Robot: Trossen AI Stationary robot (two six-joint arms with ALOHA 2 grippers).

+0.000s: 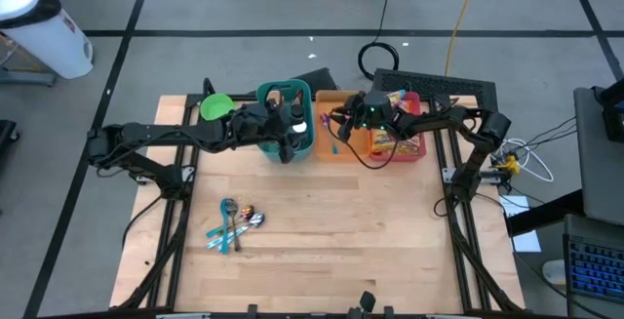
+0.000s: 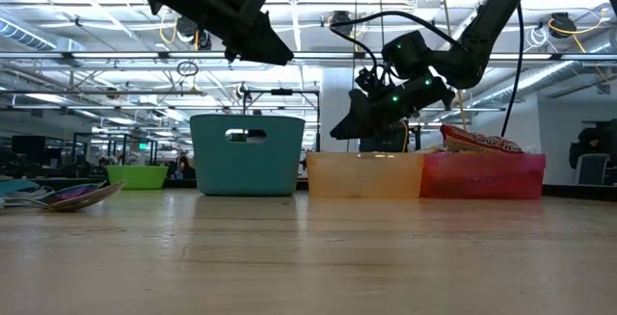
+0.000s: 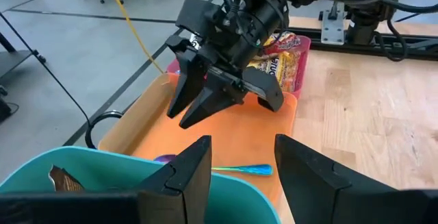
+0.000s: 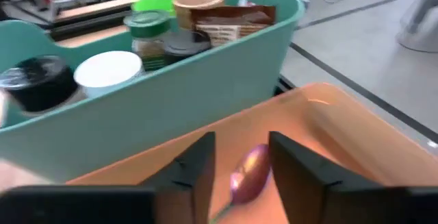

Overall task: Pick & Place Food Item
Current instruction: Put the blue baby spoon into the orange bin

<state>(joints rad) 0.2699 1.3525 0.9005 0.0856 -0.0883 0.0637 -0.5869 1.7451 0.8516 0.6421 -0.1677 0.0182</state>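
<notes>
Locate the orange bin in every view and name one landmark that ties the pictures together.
High view: orange bin, upper centre, between teal and red bins.
Low view: centre-right.
Left wrist view: middle, beyond the teal rim.
Right wrist view: lower right.
Shared landmark: teal bin, directly beside it.

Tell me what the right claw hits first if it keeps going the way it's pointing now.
Most likely the near side wall of the teal bin: the right claw points mostly sideways toward that bin with its fingers apart. How much gap is left is hard to judge.
</notes>
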